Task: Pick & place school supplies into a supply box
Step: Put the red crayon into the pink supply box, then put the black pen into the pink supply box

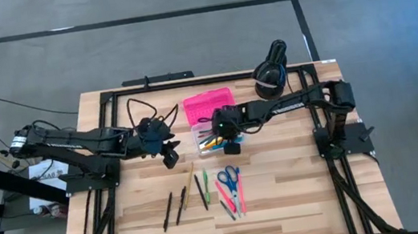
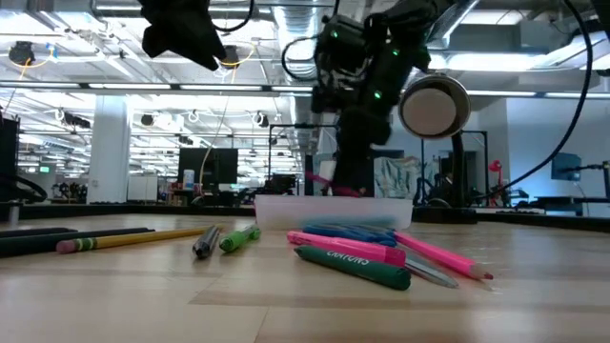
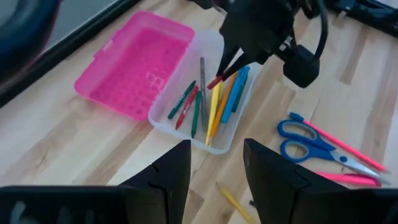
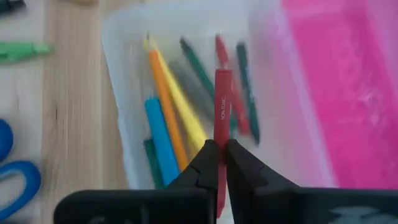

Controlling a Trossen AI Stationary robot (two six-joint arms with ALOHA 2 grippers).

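Note:
The supply box lies open at the table's far middle, its pink lid [image 1: 209,105] flat beside its clear base [image 1: 211,141]. The base holds several pens: yellow, orange, blue, green and red [image 4: 168,118]. My right gripper [image 4: 217,163] hovers over the base, shut on a red pen [image 4: 222,93]. My left gripper [image 3: 217,171] [image 1: 169,150] is open, raised just left of the box and touching nothing. Pencils [image 1: 179,206], a green pen [image 1: 205,190], blue-handled scissors [image 1: 229,179] and pink pens [image 1: 232,203] lie flat on the table nearer me. My right gripper pinches the red pen between its two fingers, which meet on the shaft [image 4: 222,135]. The pen runs along the fingers and sticks out past their tips. The fingers come from above, slanting down; the free end [image 3: 216,81] points into the clear base, lifted clear of it.
A black lamp [image 1: 272,72] stands at the far edge, right of the box and close to the right arm. In the low view the loose pens [image 2: 353,250] and pencil [image 2: 124,238] lie in front of the base [image 2: 334,210]. Bare wood shows toward the near left and right.

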